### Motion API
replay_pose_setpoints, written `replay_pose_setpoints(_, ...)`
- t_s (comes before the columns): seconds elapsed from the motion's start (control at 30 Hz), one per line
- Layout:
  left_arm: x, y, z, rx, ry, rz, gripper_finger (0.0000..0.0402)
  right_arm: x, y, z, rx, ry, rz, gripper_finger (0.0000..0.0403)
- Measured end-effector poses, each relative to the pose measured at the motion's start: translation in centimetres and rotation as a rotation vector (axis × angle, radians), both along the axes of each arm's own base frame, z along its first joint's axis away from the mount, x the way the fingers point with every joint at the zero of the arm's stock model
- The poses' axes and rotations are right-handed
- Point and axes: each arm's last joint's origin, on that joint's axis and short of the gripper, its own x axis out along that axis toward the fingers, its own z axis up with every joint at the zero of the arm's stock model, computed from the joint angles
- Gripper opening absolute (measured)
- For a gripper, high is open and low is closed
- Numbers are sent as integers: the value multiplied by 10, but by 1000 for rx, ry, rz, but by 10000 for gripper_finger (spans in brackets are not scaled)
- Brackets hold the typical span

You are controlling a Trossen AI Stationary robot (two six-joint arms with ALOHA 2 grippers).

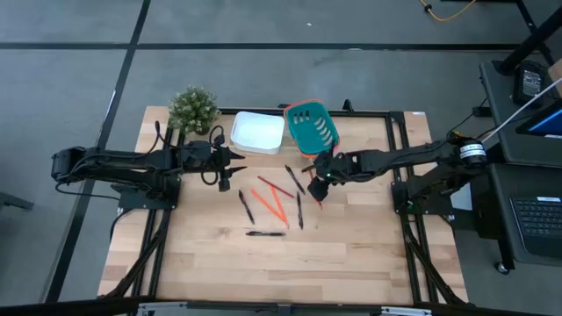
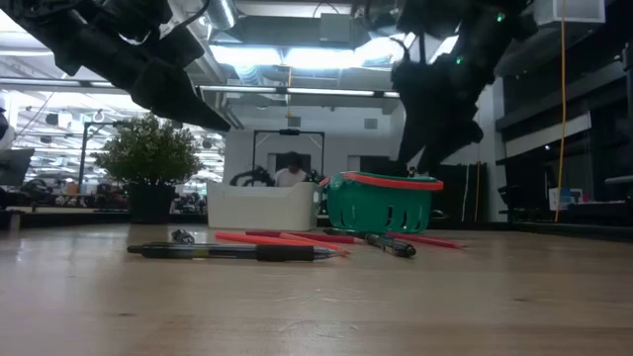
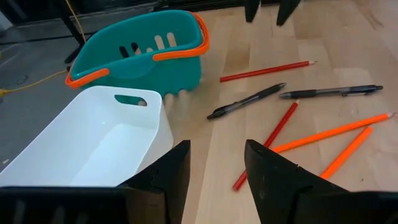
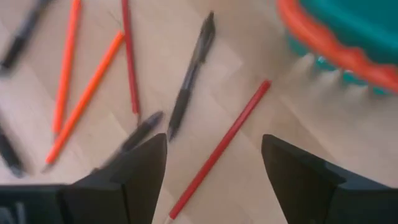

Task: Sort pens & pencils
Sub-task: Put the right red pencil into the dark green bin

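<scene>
Both pincers are held partly open and empty: the left pincer (image 3: pixel 214 171) by the white bin (image 3: pixel 81 143), the right pincer (image 4: pixel 214 171) above scattered pens (image 4: pixel 191 74) and pencils (image 4: pixel 221 149).

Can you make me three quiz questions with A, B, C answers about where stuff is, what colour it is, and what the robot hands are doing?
1. Where is the white bin?
A. between the plant and the teal basket
B. at the table's front edge
C. under the pens

2. What colour is the teal basket's rim?
A. blue
B. orange
C. white

3. How is the right gripper?
A. shut on a pencil
B. open, holding nothing
C. inside the basket

Answers: 1 A, the high view shows it in that row. 2 B, the left wrist view shows an orange rim. 3 B, its fingers stand apart above a pencil.
</scene>
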Motion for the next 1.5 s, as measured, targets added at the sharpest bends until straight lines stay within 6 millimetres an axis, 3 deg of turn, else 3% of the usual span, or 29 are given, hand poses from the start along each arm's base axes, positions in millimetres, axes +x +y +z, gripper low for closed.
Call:
replay_pose_setpoints(0.37,0,0,0,-1,1,0,145,31,0,-34,26,174,11,263)
replay_pose_setpoints(0.57,0,0,-1,-3,11,0,143,48,0,-42,30,348,-15,263)
replay_pose_setpoints(0.77,-2,0,-4,-10,40,0,143,64,0,-44,45,349,-45,263)
replay_pose_setpoints(1.5,-3,-1,-6,-16,70,0,143,58,-2,-53,82,361,-219,263)
